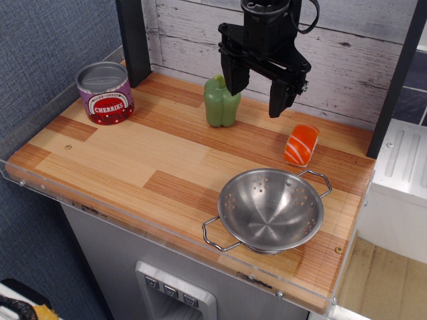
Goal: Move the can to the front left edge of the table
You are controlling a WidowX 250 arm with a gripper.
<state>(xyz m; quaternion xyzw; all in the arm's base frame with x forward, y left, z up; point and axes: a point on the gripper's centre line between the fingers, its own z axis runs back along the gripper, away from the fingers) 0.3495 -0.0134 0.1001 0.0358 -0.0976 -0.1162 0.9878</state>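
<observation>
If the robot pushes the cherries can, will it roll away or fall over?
Probably neither. The can stands upright on its flat bottom and looks short and wide, so it should slide rather than tip. It would likely roll only if knocked onto its side. Its metal body looks stiff, and the smooth label might be a bit slippery for the open gripper.
</observation>
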